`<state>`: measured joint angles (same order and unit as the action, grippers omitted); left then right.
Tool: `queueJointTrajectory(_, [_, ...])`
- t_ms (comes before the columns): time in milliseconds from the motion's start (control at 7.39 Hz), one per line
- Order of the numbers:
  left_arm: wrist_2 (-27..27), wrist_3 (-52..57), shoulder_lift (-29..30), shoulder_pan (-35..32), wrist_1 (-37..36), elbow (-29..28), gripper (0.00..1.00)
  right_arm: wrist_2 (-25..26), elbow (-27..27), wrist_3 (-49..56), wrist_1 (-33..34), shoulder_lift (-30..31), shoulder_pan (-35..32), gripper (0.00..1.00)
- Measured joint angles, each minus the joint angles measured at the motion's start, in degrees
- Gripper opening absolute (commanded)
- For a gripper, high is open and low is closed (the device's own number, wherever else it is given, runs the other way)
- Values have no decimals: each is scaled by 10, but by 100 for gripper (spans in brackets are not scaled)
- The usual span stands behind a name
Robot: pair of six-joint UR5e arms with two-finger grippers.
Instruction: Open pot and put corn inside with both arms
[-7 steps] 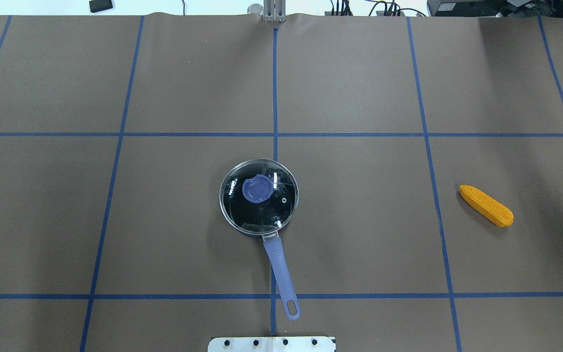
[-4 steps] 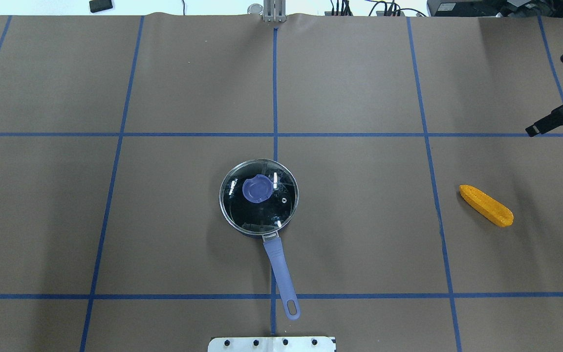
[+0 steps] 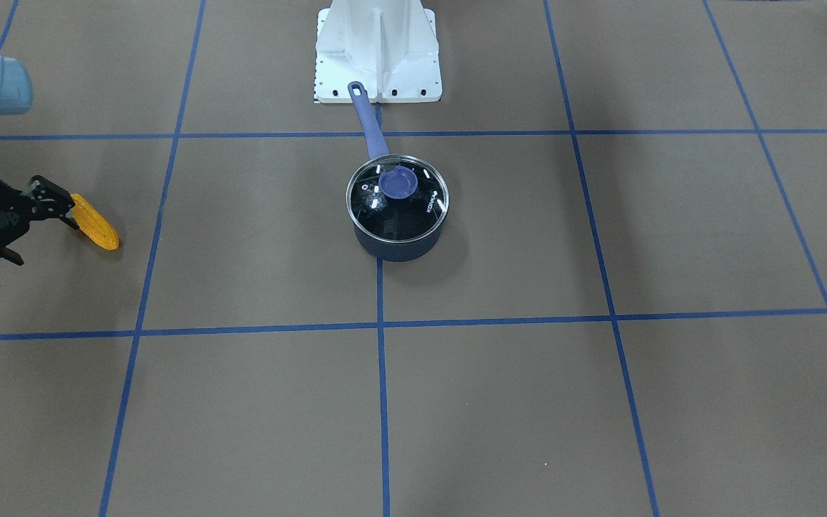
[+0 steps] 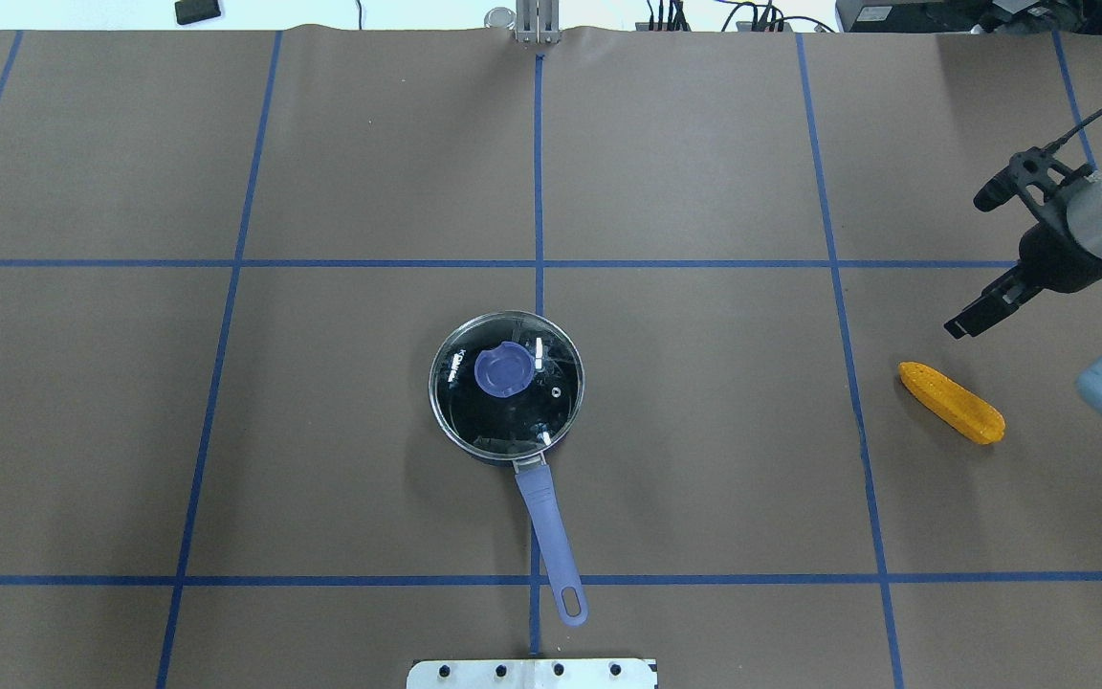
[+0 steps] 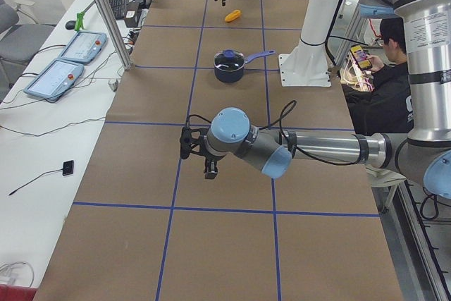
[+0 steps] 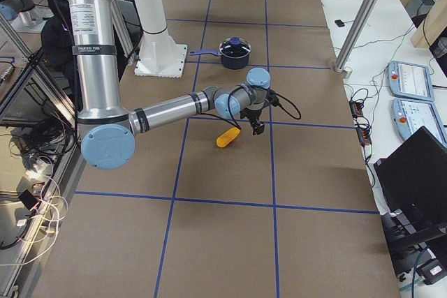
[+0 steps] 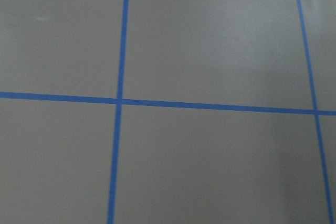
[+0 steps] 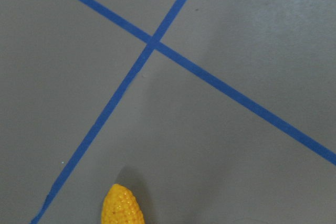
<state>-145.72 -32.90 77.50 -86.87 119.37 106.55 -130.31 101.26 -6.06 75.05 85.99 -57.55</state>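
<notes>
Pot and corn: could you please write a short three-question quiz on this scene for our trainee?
1. True or false: the lid sits on the pot.
2. Where is the corn? A) in the pot B) on the table near the right hand C) on the lid
3. Fill in: the pot's handle points toward the robot's ____.
Key: 1 true; 2 B; 3 base.
</notes>
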Motion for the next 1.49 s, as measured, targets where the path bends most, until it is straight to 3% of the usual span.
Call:
queueJointTrajectory(677, [42, -291, 63, 175, -28, 120, 98, 108, 24, 4, 1, 37, 90, 95])
queueJointTrajectory(947, [75, -310, 124, 204, -141, 160, 98, 113, 24, 6, 1, 44, 101, 88])
queueJointTrajectory(1218, [110, -313, 190, 233, -263, 193, 98, 111, 24, 6, 1, 44, 110, 74])
queueJointTrajectory(1489, [135, -337, 229, 267, -307, 203, 98, 108, 21, 6, 1, 41, 116, 64])
